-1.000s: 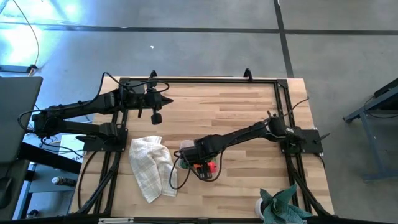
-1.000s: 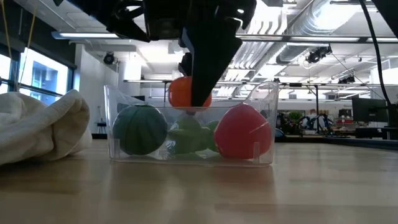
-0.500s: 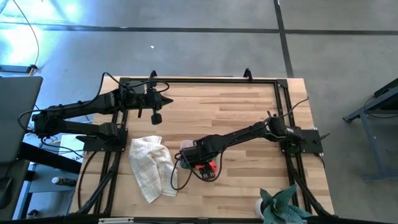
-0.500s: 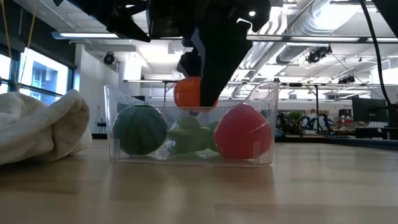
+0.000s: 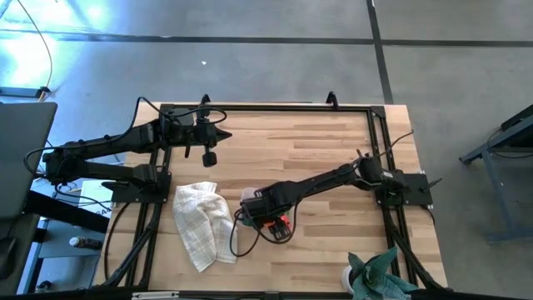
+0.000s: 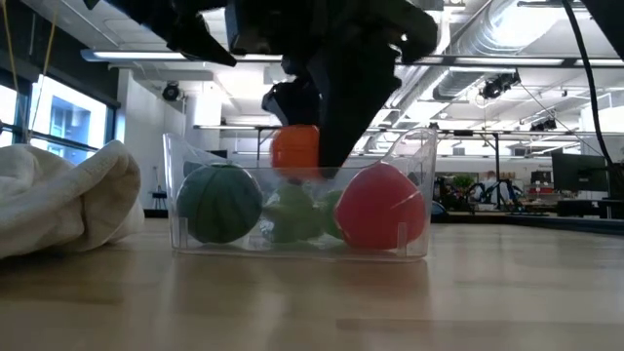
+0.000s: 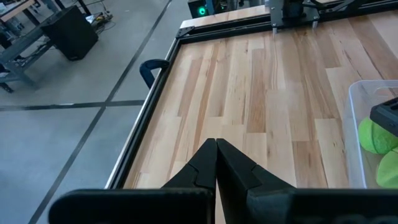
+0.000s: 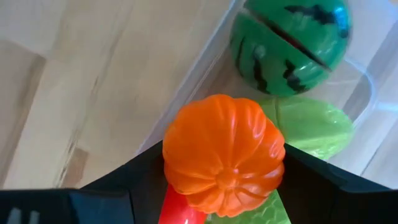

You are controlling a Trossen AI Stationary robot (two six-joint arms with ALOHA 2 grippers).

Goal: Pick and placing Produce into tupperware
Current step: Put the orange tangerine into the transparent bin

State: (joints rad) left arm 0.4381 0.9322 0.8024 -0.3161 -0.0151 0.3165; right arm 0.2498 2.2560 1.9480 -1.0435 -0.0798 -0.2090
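My right gripper [image 6: 317, 156] hangs directly above the tupperware [image 6: 414, 200], fingers clamped on the orange produce [image 8: 222, 152]. This piece sits just at the container's rim, over its middle, so the drop I judge to come next runs straight down; there is no sideways offset to correct. Seen from the table's edge, the orange piece [image 6: 294, 148] is above and between the round green produce [image 6: 218, 202] at one end and the red produce [image 6: 380, 206] at the other, with the light-green leafy produce [image 6: 296, 214] lying on the floor of the container right under it. My right wrist view confirms that the green striped ball [image 8: 292, 43] and the leafy piece [image 8: 311, 127] lie beyond the orange one, inside the clear wall. The container's long axis runs across the low view; the light-green produce is in its centre.

My left gripper [image 5: 209, 157] waits well away from the tupperware [image 5: 247, 197], toward the table's far left corner, fingers pressed together on nothing.

Beside the tupperware, on the left arm's side, lies the white cloth [image 5: 202, 223], just apart from it. The wooden table [image 5: 316, 142] is flat and level. Behind the tupperware the low view shows an open workshop hall.
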